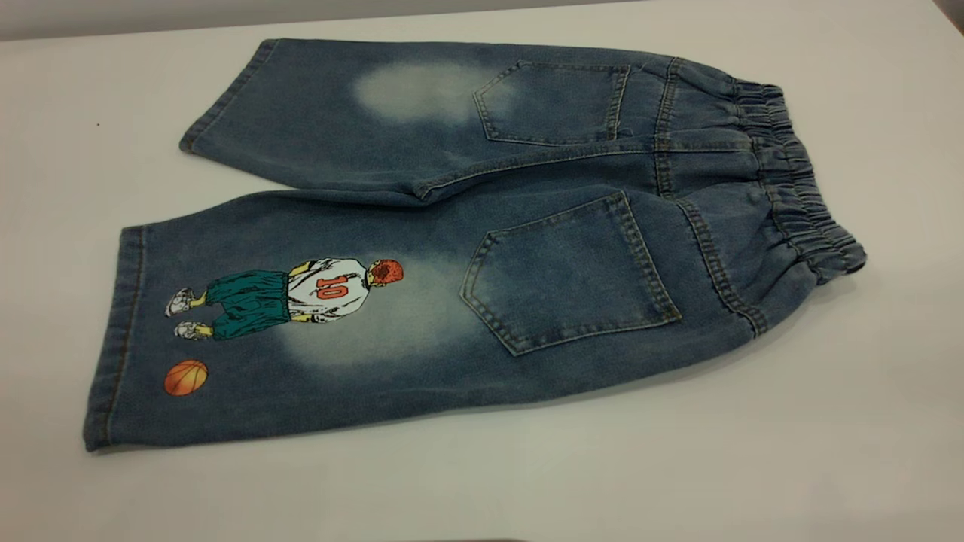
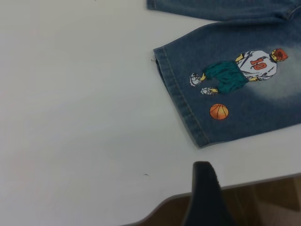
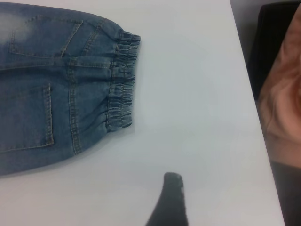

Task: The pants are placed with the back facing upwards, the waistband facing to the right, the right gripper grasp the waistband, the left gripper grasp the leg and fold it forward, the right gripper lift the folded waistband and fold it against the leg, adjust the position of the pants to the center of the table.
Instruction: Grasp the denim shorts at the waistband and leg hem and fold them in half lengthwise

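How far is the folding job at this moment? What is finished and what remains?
Done: only the starting layout. The pants lie flat on the table, back pockets up, waistband to the right. In hand: nothing; neither gripper touches the cloth, with the left gripper near the printed leg and the right gripper near the waistband. Left: both grasps, both folds, and centering.

Bare lab-style test bench: plain white table [image 1: 866, 421], orange-brown cloth [image 2: 263, 197] beyond.
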